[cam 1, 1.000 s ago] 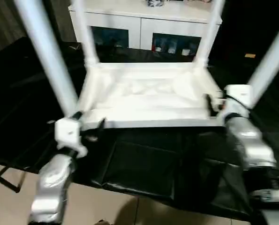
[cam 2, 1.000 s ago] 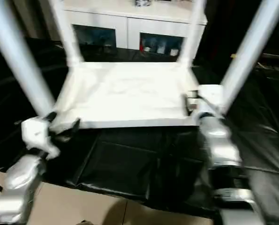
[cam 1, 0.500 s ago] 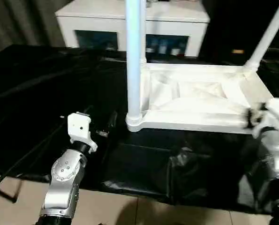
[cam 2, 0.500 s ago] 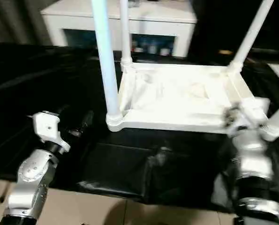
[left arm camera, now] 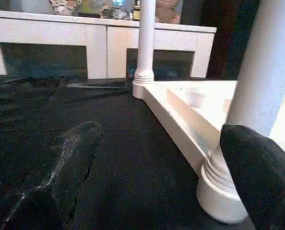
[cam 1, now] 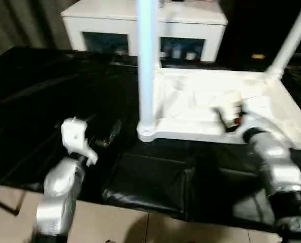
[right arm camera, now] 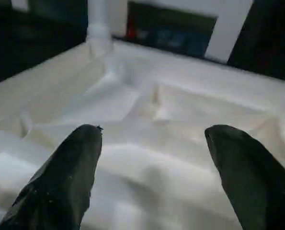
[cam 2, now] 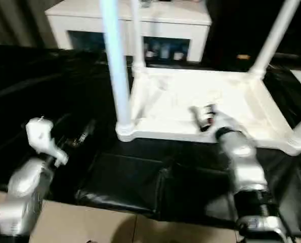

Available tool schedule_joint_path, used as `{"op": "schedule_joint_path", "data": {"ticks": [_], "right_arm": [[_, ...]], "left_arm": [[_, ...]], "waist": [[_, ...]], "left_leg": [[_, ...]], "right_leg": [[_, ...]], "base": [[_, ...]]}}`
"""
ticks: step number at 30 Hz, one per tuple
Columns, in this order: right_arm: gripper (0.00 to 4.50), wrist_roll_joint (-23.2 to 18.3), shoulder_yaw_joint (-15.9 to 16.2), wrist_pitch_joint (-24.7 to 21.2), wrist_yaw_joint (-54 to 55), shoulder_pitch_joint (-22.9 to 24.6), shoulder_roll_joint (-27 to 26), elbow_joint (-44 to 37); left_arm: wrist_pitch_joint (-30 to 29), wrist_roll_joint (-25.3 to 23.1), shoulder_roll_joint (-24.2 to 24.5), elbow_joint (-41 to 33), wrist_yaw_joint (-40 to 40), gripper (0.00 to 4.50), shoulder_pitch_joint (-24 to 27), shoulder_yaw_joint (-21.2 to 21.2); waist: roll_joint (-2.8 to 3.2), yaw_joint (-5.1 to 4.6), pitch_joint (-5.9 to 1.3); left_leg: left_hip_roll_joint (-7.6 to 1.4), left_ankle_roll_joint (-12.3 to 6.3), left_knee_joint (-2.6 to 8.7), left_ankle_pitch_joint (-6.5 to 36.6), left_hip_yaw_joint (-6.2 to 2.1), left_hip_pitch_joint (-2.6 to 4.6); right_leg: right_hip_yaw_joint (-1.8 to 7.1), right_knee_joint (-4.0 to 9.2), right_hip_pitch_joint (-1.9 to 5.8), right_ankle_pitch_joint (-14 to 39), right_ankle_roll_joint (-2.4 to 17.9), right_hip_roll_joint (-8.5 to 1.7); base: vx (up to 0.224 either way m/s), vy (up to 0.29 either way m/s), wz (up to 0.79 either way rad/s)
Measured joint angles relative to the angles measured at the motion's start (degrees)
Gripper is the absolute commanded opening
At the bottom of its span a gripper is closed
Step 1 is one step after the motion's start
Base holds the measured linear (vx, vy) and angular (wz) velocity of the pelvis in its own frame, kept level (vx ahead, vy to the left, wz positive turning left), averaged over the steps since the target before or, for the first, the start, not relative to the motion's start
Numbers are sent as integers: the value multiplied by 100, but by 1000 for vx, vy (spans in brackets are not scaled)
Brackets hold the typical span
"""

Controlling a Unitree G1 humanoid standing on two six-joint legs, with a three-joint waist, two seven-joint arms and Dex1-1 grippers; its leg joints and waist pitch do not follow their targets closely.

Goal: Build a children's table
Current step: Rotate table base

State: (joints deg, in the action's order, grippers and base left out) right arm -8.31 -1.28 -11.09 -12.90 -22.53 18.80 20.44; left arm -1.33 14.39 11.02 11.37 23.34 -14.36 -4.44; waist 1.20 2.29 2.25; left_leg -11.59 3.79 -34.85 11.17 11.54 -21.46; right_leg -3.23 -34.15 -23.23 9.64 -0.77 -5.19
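Note:
The children's table lies upside down on the black cloth, its white tabletop [cam 1: 190, 132] showing a ribbed underside. Its white legs stand up from the corner sockets: the near left leg [cam 1: 146, 66], a far leg [cam 2: 135, 35] and the far right leg [cam 2: 274, 35]. My left gripper [cam 1: 103, 136] is open over the cloth, left of the near left leg and apart from it; that leg's flared base [left arm camera: 219, 196] stands just past one finger [left arm camera: 262, 182]. My right gripper [right arm camera: 152, 158] hangs open over the ribbed underside [right arm camera: 180, 120] near the front rim, holding nothing.
A white cabinet [cam 1: 145, 25] with dark glass doors stands behind the table. The black cloth [cam 1: 49, 86] covers the work surface and folds over its front edge [cam 1: 150, 197]. Tiled floor [cam 1: 115, 223] lies below that edge.
The table has shifted to the right over the cloth. My right gripper has moved from the tabletop's right front corner inward over the underside. My left gripper now stands clear of the left corner.

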Motion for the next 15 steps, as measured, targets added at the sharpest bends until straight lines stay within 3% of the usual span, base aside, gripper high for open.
{"op": "schedule_joint_path", "data": {"ticks": [3, 5, 8, 11, 15], "right_arm": [[383, 111, -12, -123, 280, 21, -62, 9], [383, 122, -86, -194, 403, 74, -55, 0], [383, 122, -86, -255, 426, 191, -30, -31], [383, 171, -149, -308, 428, 285, 89, -63], [383, 199, -338, -390, 480, 355, 213, -218]], "left_arm": [[-215, 134, -106, 545, -2, 450, -644, -34], [-687, 949, -289, 565, 693, 450, -920, -99], [-1133, 1454, -294, 498, 1538, 450, -1170, 107], [-1307, 1413, -66, 559, 2129, 450, -1346, 259], [-1269, 1251, 26, 934, 2485, 450, -1563, 325]], "waist": [[-6, 3, 3], [-9, 3, 3], [3, -9, 2], [23, -52, 4], [37, -41, 2]], "left_leg": [[9, 0, -3, 0, 4, 0], [13, -1, -3, -1, 5, 0], [15, -1, -2, -1, 4, 3], [16, -3, 0, -1, 3, 5], [18, -3, -1, -1, 2, 11]], "right_leg": [[19, 0, 0, -1, 1, 0], [26, 1, -2, 1, -1, -1], [33, -1, -8, 7, -5, 3], [45, -1, -13, 9, -6, 12], [52, -2, -9, 8, -5, 13]], "base": [[0, 0, 0], [0, 0, 0], [0, 0, 0], [0, 0, 0], [0, 0, 0]]}}
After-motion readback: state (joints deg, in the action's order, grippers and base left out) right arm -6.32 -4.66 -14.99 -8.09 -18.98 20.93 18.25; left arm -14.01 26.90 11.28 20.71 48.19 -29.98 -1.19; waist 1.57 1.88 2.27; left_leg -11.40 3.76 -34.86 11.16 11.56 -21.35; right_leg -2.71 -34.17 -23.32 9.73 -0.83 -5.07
